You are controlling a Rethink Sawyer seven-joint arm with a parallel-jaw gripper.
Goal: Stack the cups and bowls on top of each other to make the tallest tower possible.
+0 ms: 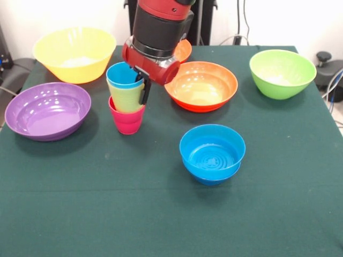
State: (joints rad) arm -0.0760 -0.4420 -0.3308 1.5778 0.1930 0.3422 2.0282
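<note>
red-and-black gripper (143, 85) pinches the light blue cup's (124, 75) rim, nested in the yellow cup (126, 98) and pink cup (127, 121) left of centre. seat it straight before letting go.

Arm (158, 32) lowered, pincer (143, 85) pointing down

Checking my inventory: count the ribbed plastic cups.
3, nested in one stack left of centre: light blue cup on top, yellow cup in the middle, red-pink cup at the bottom.
</note>
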